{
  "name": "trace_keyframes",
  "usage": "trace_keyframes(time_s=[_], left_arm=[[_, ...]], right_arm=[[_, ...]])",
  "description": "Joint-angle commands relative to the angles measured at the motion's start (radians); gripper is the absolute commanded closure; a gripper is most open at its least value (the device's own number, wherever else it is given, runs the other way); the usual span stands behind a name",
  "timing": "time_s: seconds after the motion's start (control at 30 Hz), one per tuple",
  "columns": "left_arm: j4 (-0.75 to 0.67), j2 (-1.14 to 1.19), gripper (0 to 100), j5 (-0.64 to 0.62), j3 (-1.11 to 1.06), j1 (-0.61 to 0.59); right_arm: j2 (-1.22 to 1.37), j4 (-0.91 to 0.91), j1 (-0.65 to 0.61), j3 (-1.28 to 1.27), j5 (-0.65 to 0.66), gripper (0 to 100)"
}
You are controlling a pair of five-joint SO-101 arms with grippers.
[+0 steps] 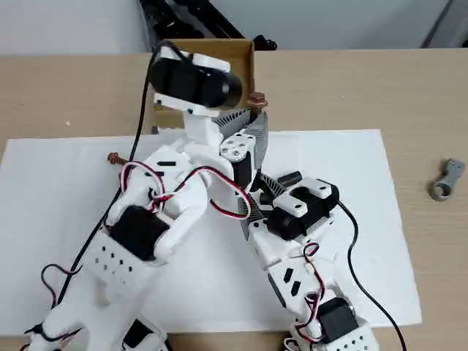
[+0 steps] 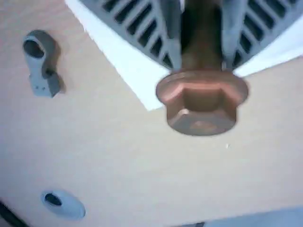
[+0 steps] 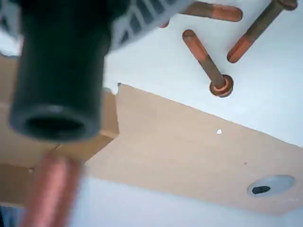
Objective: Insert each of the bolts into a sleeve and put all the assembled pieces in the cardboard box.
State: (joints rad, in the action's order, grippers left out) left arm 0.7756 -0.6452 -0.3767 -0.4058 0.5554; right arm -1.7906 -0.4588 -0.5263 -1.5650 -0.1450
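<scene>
1. Left tool (image 2: 201, 28) is clamped on a copper bolt (image 2: 201, 99), gripping the stem just behind the flanged hex head. The head faces that arm's wrist camera.
2. Right tool (image 3: 66, 14) is closed around a black sleeve (image 3: 59, 85), open mouth toward its own camera. A blurred copper shank (image 3: 49, 189) sits just outside that mouth and off-axis. It is probably the held bolt, and it has not entered.
3. In the high view, both tools meet over the far edge of the white sheet (image 1: 351, 219), just beside the cardboard box (image 1: 245, 58). The arm hides most of the box interior.
4. Three loose bolts (image 3: 208, 61) lie on the sheet, well apart from the tools.
5. Step judged: mid-air mating of bolt and sleeve — alignment unfinished.
6. Risks:
   - An off-centre tip may catch the sleeve rim and jam.
   - Pushing then could pivot the bolt in its grip or drive the sleeve out of the right tool.
   - A dropped piece may roll across the worktop (image 1: 365, 88).
   - The crowded arms may nudge the box.
</scene>
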Motion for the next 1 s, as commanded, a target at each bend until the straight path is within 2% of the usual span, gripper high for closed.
trace_keyframes(time_s=[0.0, 0.4, 0.53, 0.73, 0.87, 0.97], left_arm=[[-0.031, 0.000, 100, -0.003, 0.018, 0.003], [-0.034, -0.077, 100, -0.005, -0.154, 0.009], [0.012, -0.077, 100, -0.005, -0.151, 0.017], [0.074, -0.078, 100, 0.046, -0.150, 0.104], [0.083, -0.078, 99, 0.048, -0.117, 0.089], [0.121, -0.078, 93, 0.086, -0.094, 0.060]], right_arm=[[-0.004, -0.002, -0.008, 0.009, -0.006, 99.5], [-0.004, -0.002, -0.007, 0.009, -0.006, 99.5], [-0.004, -0.002, -0.004, 0.009, -0.006, 99.5], [-0.004, -0.002, -0.004, 0.015, -0.005, 99.5], [-0.004, -0.002, -0.004, 0.015, -0.005, 99.5], [-0.004, -0.002, -0.004, 0.021, -0.005, 99.5]])
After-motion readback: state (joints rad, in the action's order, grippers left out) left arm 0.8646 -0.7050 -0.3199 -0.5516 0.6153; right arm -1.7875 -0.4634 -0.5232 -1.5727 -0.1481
